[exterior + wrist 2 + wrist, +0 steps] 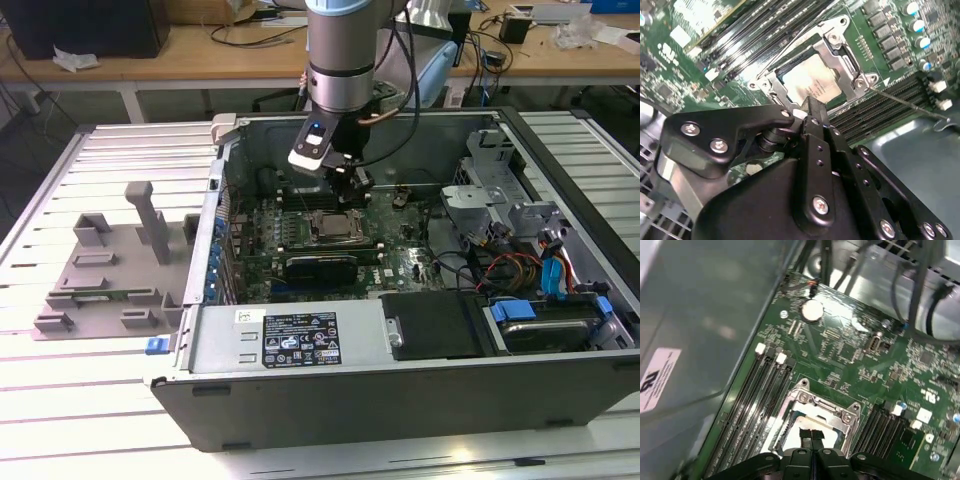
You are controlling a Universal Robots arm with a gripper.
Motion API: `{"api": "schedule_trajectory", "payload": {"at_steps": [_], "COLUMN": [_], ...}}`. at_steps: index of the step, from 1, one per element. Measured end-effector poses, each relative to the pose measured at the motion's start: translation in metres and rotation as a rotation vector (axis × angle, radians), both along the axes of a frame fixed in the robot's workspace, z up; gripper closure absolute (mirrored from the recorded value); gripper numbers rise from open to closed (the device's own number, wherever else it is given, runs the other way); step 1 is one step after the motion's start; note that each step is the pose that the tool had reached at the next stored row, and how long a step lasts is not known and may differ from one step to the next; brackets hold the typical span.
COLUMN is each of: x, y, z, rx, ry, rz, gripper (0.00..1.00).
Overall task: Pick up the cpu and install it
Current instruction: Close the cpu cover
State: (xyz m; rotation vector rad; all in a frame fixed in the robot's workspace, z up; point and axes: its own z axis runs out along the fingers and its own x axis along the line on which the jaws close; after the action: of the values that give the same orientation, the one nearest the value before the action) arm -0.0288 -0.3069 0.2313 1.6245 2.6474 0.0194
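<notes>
- I see the gripper [811, 435] with its fingertips pressed together and holding nothing, just above the socket frame [839, 49].
- The cpu [810, 80] lies flat inside that frame on the motherboard [408, 262] of the computer case [420, 385].

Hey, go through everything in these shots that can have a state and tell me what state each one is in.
cpu: lying flat inside the socket frame, not gripped.
gripper: shut, holding nothing, tips just above the cpu.
socket frame: surrounds the cpu; whether it is latched cannot be told.
computer case: on its side, open.
tray: flat, at the exterior view's left of the case.
</notes>
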Motion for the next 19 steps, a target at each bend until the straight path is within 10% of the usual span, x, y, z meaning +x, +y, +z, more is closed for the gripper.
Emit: {"api": "schedule_trajectory", "payload": {"at_steps": [19], "x": [0.0], "y": [0.0], "z": [-0.0011], "rx": [-0.0082], "ry": [0.0007], "rz": [0.539], "gripper": [0.89]}}
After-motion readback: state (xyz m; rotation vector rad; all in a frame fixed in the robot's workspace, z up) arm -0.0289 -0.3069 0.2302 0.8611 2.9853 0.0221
